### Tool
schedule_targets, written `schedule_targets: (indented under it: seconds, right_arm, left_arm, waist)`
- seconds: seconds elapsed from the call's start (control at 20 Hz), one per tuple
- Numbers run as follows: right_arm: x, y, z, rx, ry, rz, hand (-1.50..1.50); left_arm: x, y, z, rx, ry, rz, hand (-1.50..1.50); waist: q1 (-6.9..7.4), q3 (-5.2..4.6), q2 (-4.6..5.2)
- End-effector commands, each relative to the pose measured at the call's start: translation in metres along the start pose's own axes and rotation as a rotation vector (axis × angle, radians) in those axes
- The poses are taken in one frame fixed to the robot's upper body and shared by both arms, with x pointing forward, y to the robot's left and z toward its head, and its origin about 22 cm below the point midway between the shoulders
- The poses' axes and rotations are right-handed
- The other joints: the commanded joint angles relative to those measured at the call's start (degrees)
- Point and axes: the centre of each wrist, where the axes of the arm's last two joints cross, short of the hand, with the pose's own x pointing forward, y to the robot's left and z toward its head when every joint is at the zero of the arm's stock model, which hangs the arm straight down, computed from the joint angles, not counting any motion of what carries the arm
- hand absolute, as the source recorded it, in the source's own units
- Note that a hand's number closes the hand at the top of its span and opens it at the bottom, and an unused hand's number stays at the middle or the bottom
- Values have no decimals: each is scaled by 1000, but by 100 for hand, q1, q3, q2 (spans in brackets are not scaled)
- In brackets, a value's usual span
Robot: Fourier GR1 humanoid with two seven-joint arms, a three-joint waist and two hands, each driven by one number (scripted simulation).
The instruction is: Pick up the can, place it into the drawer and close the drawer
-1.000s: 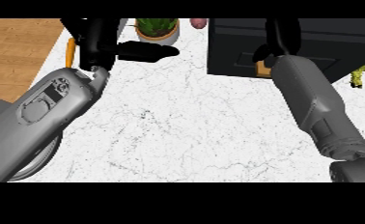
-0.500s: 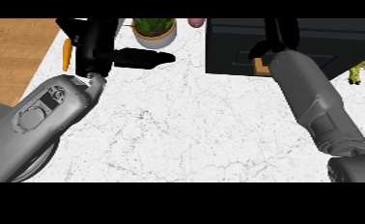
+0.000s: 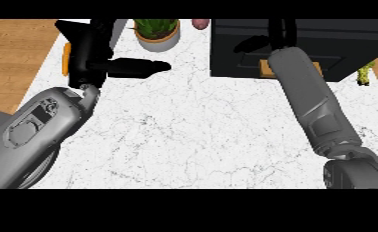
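step: placing or just past it, by judgement | can: not visible, location unclear | right hand over dark drawer, fingers hidden, cannot tell | left hand upper left, fingers straight, holding nothing | next: confirm can inside, push drawer shut

A white marble counter with grey veins fills most of the view. Wooden flooring shows past its left edge. At the back stands a potted plant in a pale pot, beside a black cabinet.
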Motion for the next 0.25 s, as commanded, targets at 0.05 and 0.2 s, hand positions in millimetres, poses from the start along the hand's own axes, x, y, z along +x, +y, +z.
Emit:
schedule_targets:
  seconds: [0.05,0.2]
  right_arm:
    - [34,-8,-27,-68,52,-253,-150]
    - [18,-12,-21,-57,46,-254,-150]
  left_arm:
    - [-6,8,15,-5,14,9,-150]
    - [-19,11,17,30,15,-1,-150]
  waist:
    - [77,-28,-85]
    - [-48,-33,-68]
